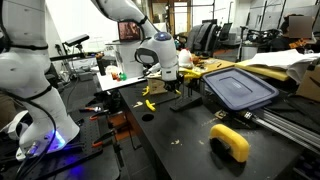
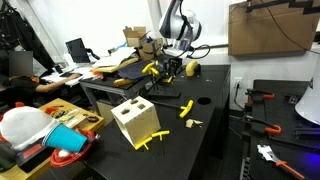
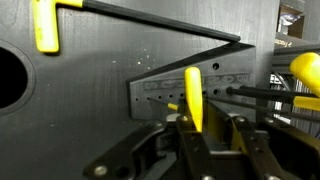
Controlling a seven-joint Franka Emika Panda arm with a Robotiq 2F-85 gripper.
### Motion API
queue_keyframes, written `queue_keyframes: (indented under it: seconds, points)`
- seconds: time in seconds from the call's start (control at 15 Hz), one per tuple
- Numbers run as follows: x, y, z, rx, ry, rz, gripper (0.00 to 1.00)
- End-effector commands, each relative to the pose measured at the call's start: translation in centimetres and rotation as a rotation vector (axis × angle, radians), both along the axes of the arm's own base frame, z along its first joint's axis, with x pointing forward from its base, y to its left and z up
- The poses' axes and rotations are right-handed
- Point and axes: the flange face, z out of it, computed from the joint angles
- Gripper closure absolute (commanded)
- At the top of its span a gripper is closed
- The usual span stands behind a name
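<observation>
In the wrist view a thin yellow bar (image 3: 193, 95) stands up from between my fingers, and my gripper (image 3: 203, 128) is shut on its lower end. Behind it lies a grey perforated plate (image 3: 160, 92) on the black table (image 3: 90, 110). A yellow L-shaped piece (image 3: 45, 25) lies at the top left. In both exterior views the gripper (image 1: 166, 88) (image 2: 170, 66) hangs low over the black table. Another yellow piece (image 1: 150, 103) lies on the table close beside it.
A grey bin lid (image 1: 240, 88) and a thick yellow curved object (image 1: 231, 141) sit on the table. A wooden box (image 2: 135, 122) with a yellow piece (image 2: 148, 143) at its base stands nearer the camera, and a loose yellow piece (image 2: 187, 108) lies beyond it. A round hole (image 3: 8, 75) opens in the tabletop.
</observation>
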Motion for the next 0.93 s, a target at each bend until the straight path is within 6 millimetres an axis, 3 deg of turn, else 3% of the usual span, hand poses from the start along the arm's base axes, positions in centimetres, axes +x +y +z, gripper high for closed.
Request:
queue_keyframes:
  seconds: [0.0,0.53,0.6,0.87]
  points:
    - [-2.1,1.3,-0.9,-0.018,0.002,0.014,0.95]
    - [-5.8,3.2,-1.6,-0.038,0.003,-0.002,0.92]
    - [-6.0,3.3,-1.6,-0.036,0.002,-0.012,0.59]
    - [-7.4,3.7,-2.2,-0.031,0.017,-0.038,0.34]
